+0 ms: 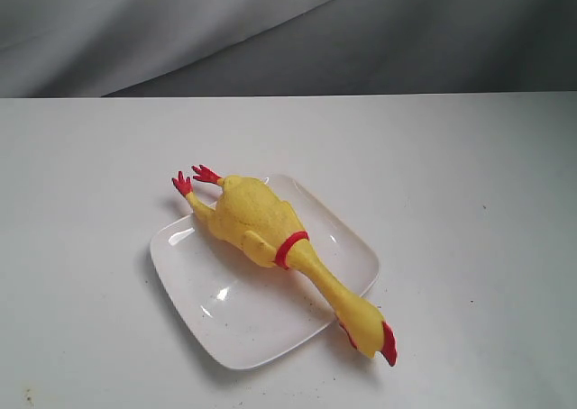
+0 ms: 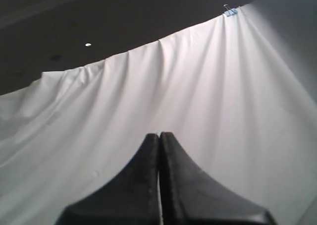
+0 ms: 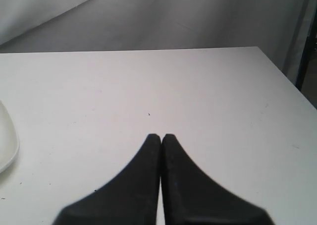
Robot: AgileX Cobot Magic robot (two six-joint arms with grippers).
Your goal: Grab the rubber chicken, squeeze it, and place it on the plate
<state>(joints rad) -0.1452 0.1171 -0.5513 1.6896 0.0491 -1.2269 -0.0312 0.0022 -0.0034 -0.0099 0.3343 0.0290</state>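
The yellow rubber chicken [image 1: 261, 224] lies across the white square plate [image 1: 243, 323] in the exterior view. Its red feet overhang the plate's far left rim and its head with the red comb hangs over the near right rim. Neither arm shows in the exterior view. My left gripper [image 2: 159, 135] is shut with nothing in it and faces a white draped cloth. My right gripper [image 3: 161, 136] is shut and empty above the white table, with the rim of the plate [image 3: 7, 145] off to its side. The chicken is out of both wrist views.
The white table [image 1: 469, 175] runs to a far edge against a grey draped backdrop [image 1: 270, 31]. In the right wrist view the table's corner [image 3: 270, 54] and side edge are far off, at the back right. A blue clip [image 2: 230, 11] holds the cloth in the left wrist view.
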